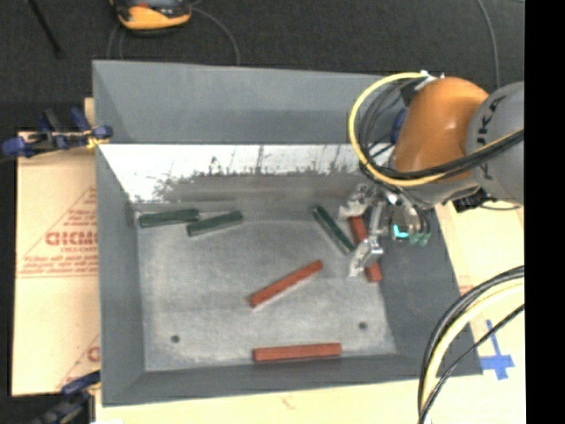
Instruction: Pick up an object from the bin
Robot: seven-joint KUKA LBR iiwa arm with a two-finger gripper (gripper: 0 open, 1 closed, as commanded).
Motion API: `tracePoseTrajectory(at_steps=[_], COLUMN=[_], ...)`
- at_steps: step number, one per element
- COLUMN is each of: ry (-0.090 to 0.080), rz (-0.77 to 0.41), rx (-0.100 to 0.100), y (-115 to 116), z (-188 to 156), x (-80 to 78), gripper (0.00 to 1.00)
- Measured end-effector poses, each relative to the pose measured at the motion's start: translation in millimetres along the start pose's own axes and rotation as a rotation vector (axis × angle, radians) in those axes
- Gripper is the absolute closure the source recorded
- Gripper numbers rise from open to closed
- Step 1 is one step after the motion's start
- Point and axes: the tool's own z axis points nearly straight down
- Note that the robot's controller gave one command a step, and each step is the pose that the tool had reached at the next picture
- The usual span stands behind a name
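- Grey metal bin (119, 263): it holds six slim bars, all lying flat on the floor and none stacked in a heap.
- Nearest: a red bar (297, 352) lies along the foot of the near wall.
- Next: a second red bar (284, 285) lies diagonally at mid-floor, well apart from the others.
- Right side: the gripper (366, 256) is low over a third red bar (374, 274), whose ends show above and below it. Whether the gripper is spread or closed cannot be told, and no hold on the bar is confirmed.
- Just to its left: a dark green bar (331, 229) lies at an angle, close to the third red bar's far end.
- Farther, at the left: two dark green bars (168, 218) (214, 223) lie almost end to end near the far wall.
- Handling, judged: the third red bar looks rigid, light and smooth-faced. Take it across its narrow width near mid-length. An off-centre hold may let it swing, and the green neighbour leaves little room on that side.
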Motion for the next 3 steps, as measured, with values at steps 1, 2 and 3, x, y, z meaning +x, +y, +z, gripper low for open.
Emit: tracePoseTrajectory(at_steps=[1, 2, 3], ry=[-0.008, 0.003, 0.003], rz=[-0.002, -0.259, -0.259], rx=[0.001, 0.004, 0.005], y=[0.0, 34.9, 34.9], z=[-4.7, 60.5, 60.4], x=[-2.0, 15.0, 14.8], gripper=[0.00, 1.00, 1.00])
